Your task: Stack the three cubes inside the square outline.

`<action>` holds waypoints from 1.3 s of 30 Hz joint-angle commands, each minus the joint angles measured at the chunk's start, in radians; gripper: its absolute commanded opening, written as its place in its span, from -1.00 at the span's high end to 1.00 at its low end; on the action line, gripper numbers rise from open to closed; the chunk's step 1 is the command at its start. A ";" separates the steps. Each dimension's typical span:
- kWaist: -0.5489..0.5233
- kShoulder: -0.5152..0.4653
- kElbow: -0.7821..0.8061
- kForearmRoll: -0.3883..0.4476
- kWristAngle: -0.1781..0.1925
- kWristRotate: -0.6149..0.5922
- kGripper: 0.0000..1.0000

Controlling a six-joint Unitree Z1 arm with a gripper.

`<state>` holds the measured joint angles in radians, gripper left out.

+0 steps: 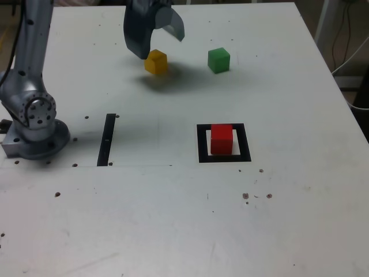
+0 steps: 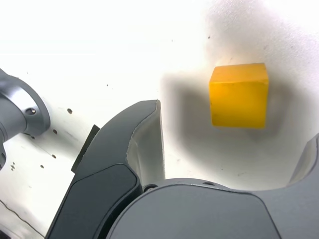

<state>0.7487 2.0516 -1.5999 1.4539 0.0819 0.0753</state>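
Observation:
The red cube [image 1: 221, 138] sits inside the square outline [image 1: 202, 144], right of centre in the exterior view. Toward the back of the table the yellow cube [image 1: 155, 62] rests alone, and the green cube [image 1: 218, 60] stands to its right. My gripper [image 1: 161, 47] hangs open just above and behind the yellow cube, holding nothing. In the wrist view the yellow cube [image 2: 238, 94] lies on the table between the spread jaws, untouched, with one dark finger [image 2: 144, 134] beside it and the other only at the frame's edge.
The arm's silver base [image 1: 34, 124] stands at the exterior view's left. A thin black strip [image 1: 107, 139] lies flat beside it. Small dark specks dot the white table [image 1: 173, 219]. The table's right edge runs near cables on the floor.

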 commanded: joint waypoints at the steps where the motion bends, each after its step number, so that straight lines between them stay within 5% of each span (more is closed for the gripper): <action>1: 0.002 0.006 0.003 0.003 -0.004 -0.005 -1.00; 39: 0.028 0.103 0.007 -0.029 -0.027 0.002 -0.83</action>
<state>0.7748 2.1472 -1.5920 1.4316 0.0574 0.0756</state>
